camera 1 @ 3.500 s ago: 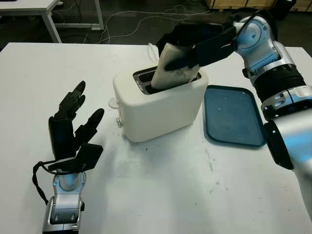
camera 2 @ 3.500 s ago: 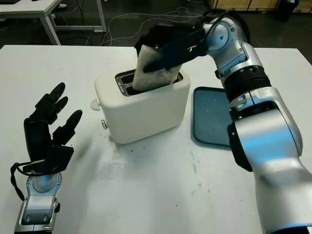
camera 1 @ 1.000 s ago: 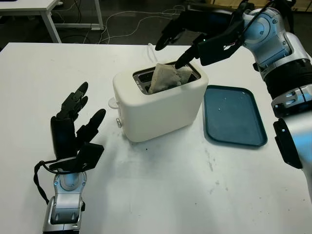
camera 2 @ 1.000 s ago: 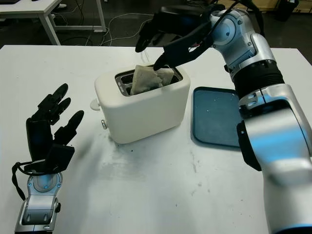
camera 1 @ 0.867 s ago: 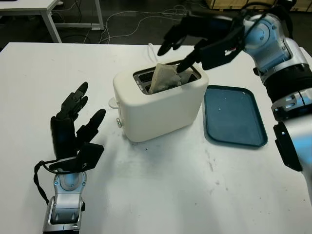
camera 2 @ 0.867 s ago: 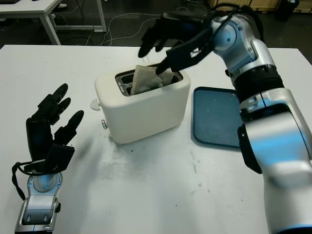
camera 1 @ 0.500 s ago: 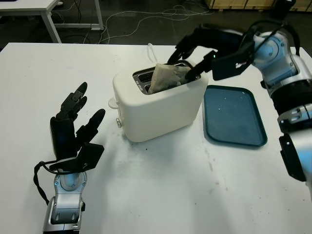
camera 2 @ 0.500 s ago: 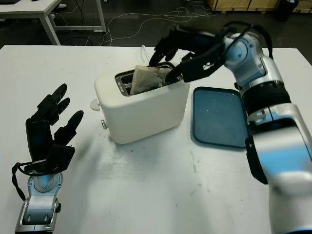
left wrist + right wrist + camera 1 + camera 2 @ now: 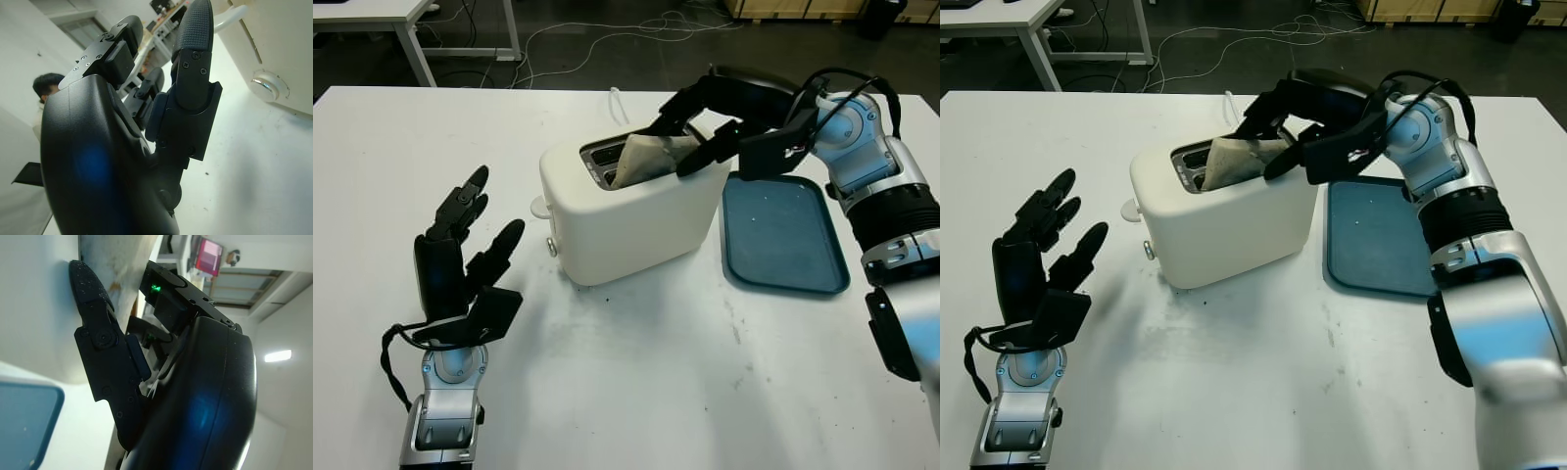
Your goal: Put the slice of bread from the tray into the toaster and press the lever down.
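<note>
While bread [image 9: 651,157] in toaster [image 9: 631,206]: R hand [image 9: 705,122] above.

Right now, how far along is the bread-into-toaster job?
Done: the tray holds no bread; the slice of bread sits in the toaster slot, its top still sticking up, tilted. In hand: the right hand is over the slot, fingers at the slice. Left: seat the slice and press the lever; the left hand is open beside the toaster.
</note>
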`<state>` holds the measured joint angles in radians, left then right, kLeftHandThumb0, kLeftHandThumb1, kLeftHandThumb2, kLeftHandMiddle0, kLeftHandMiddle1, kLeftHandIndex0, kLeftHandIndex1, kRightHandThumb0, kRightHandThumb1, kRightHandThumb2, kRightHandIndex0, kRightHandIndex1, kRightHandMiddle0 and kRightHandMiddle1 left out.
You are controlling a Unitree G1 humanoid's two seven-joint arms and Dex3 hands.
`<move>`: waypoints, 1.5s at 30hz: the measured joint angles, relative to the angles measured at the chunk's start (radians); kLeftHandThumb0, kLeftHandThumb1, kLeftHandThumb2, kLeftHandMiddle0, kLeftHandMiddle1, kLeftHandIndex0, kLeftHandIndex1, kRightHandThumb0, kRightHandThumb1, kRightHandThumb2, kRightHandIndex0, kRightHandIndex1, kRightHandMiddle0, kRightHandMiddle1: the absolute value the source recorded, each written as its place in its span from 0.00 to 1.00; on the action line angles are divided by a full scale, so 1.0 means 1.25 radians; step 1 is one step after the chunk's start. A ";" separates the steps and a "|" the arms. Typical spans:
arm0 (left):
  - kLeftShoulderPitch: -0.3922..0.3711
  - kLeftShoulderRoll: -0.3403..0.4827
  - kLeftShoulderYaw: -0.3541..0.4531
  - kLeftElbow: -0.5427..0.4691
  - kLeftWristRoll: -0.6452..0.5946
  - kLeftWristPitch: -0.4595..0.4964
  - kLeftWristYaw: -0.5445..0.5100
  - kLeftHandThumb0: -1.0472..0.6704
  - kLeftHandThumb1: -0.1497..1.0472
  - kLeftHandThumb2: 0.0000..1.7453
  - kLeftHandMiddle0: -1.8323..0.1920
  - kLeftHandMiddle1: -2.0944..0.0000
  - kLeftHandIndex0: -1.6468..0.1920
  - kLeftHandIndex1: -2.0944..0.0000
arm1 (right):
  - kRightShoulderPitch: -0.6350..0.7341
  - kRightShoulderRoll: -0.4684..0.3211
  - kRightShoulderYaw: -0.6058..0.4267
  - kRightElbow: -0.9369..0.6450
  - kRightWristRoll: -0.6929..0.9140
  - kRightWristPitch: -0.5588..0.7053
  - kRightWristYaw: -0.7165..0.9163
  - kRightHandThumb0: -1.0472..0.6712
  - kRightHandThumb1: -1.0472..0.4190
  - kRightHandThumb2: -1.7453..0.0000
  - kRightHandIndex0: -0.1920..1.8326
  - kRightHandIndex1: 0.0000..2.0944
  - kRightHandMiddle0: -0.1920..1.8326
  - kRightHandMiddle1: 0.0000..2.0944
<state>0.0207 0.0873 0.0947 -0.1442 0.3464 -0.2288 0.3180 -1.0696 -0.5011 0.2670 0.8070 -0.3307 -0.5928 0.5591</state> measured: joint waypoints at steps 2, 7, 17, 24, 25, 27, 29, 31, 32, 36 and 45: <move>0.000 0.000 0.000 0.000 -0.001 0.000 0.000 0.18 0.89 0.12 0.54 1.00 0.57 1.00 | 0.009 0.009 0.000 0.000 -0.001 -0.008 -0.022 0.34 0.17 0.99 0.40 0.42 0.54 0.03; 0.000 0.000 0.000 0.000 -0.001 0.000 -0.001 0.19 0.89 0.12 0.54 1.00 0.57 1.00 | 0.024 0.025 0.000 0.000 -0.017 -0.051 -0.096 0.38 0.15 0.99 0.46 0.45 0.58 0.05; 0.001 0.000 0.000 -0.009 -0.005 0.010 -0.011 0.17 0.89 0.13 0.54 1.00 0.57 1.00 | 0.022 0.019 0.067 0.024 -0.261 -0.166 -0.448 0.30 0.09 0.82 0.69 0.83 0.58 0.73; 0.002 0.000 0.000 -0.010 -0.002 0.011 -0.011 0.17 0.89 0.13 0.54 1.00 0.57 1.00 | 0.002 0.000 0.108 0.051 -0.330 -0.173 -0.542 0.33 0.09 0.81 0.66 0.83 0.52 0.82; 0.002 0.000 0.000 -0.010 -0.001 0.014 -0.011 0.17 0.89 0.12 0.54 1.00 0.57 1.00 | -0.001 0.000 0.110 0.057 -0.330 -0.174 -0.543 0.33 0.09 0.82 0.66 0.83 0.52 0.83; 0.002 0.000 0.000 -0.009 -0.002 0.012 -0.011 0.18 0.89 0.11 0.54 1.00 0.57 1.00 | -0.010 -0.001 0.111 0.074 -0.330 -0.176 -0.543 0.33 0.09 0.83 0.66 0.83 0.51 0.83; 0.001 0.000 0.000 -0.009 -0.003 0.011 -0.011 0.17 0.89 0.12 0.54 1.00 0.57 1.00 | -0.022 -0.003 0.115 0.091 -0.330 -0.180 -0.541 0.34 0.09 0.85 0.65 0.83 0.51 0.83; 0.001 0.000 0.000 -0.009 -0.004 0.010 -0.011 0.18 0.89 0.11 0.54 1.00 0.57 1.00 | -0.041 -0.006 0.126 0.108 -0.332 -0.182 -0.533 0.35 0.09 0.87 0.65 0.83 0.51 0.83; 0.001 0.000 0.000 -0.009 -0.004 0.010 -0.011 0.18 0.89 0.11 0.54 1.00 0.57 1.00 | -0.054 -0.008 0.132 0.115 -0.337 -0.183 -0.527 0.35 0.09 0.88 0.65 0.83 0.51 0.83; 0.002 0.000 -0.001 -0.008 0.000 0.008 -0.010 0.18 0.89 0.12 0.54 1.00 0.57 1.00 | -0.106 -0.010 0.141 0.134 -0.333 -0.181 -0.436 0.36 0.09 0.85 0.63 0.83 0.48 0.83; 0.001 -0.001 -0.002 -0.008 -0.001 0.011 -0.010 0.17 0.89 0.12 0.54 1.00 0.57 1.00 | -0.196 0.008 0.137 0.122 -0.265 -0.086 -0.134 0.34 0.09 0.83 0.63 0.83 0.49 0.83</move>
<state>0.0226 0.0864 0.0923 -0.1541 0.3457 -0.2154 0.3052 -1.3149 -0.4913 0.4384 0.9593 -0.6618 -0.7000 0.3916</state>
